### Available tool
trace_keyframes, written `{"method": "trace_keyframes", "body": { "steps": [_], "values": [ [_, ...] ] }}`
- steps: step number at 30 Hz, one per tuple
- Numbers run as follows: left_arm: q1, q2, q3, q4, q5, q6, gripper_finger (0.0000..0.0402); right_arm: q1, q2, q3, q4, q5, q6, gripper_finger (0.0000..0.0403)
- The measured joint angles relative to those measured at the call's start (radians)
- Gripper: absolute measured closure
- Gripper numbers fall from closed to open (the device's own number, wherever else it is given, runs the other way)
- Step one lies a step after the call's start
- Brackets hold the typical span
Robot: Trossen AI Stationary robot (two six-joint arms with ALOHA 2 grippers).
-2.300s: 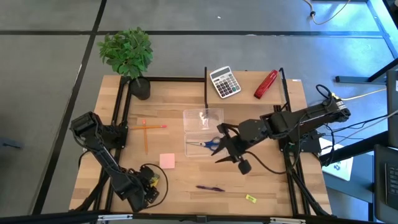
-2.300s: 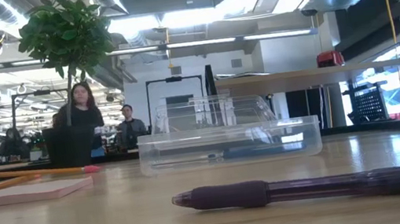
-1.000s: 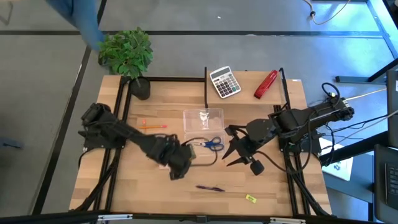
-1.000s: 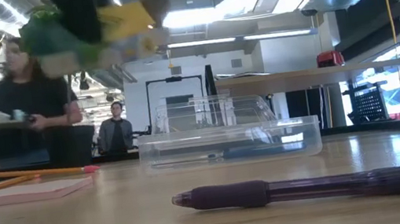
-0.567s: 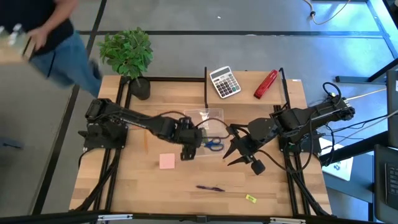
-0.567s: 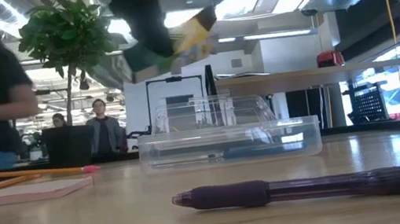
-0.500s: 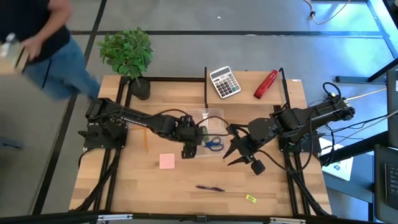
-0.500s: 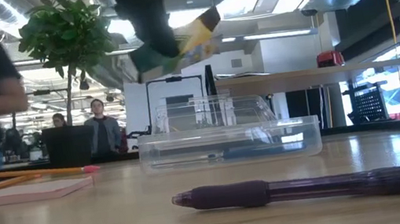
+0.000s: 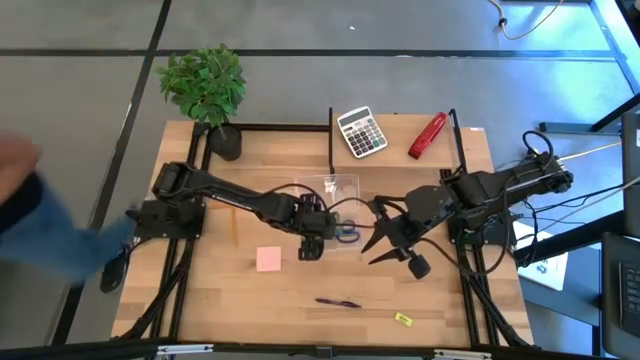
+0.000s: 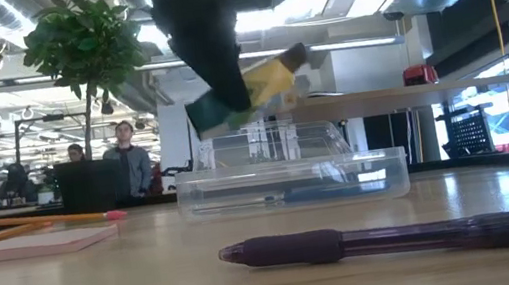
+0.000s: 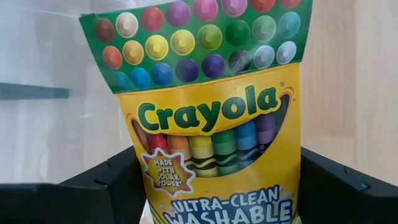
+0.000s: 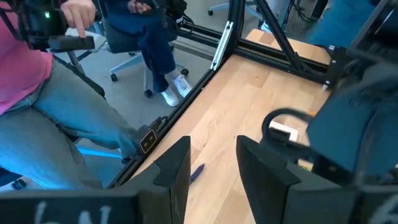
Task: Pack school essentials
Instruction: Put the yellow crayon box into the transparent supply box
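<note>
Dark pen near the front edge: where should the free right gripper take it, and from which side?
Grip the dark pen at mid-barrel, coming straight down from above with the fingers across its width. It lies flat on the table with bare wood around it. The right gripper is open and empty; the left gripper holds the crayon box.

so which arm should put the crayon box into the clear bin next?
Left. The left claw already grips the crayon box and hangs over the clear bin, in the air above it in the low view. The right claw is open and empty, beside the bin.
</note>
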Motion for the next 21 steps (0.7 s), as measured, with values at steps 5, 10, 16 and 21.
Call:
{"method": "trace_keyframes", "body": {
  "steps": [5, 10, 16, 21],
  "values": [
    [0.000, 0.039, 0.000, 0.025, 0.000, 0.018, 0.0092, 0.000, -0.001, 0.000, -0.003, 0.038, 0.000, 0.0270],
    [0.000, 0.082, -0.001, 0.021, 0.019, 0.019, 0.0092, 0.000, -0.001, 0.000, -0.035, 0.138, 0.005, 0.0270],
    [0.000, 0.114, -0.001, 0.022, 0.028, 0.024, 0.0092, 0.000, -0.001, 0.000, -0.079, 0.168, 0.029, 0.0270],
    [0.001, 0.128, -0.001, 0.021, 0.029, 0.026, 0.0092, 0.000, -0.001, 0.000, -0.082, 0.168, 0.029, 0.0270]
  ]
}}
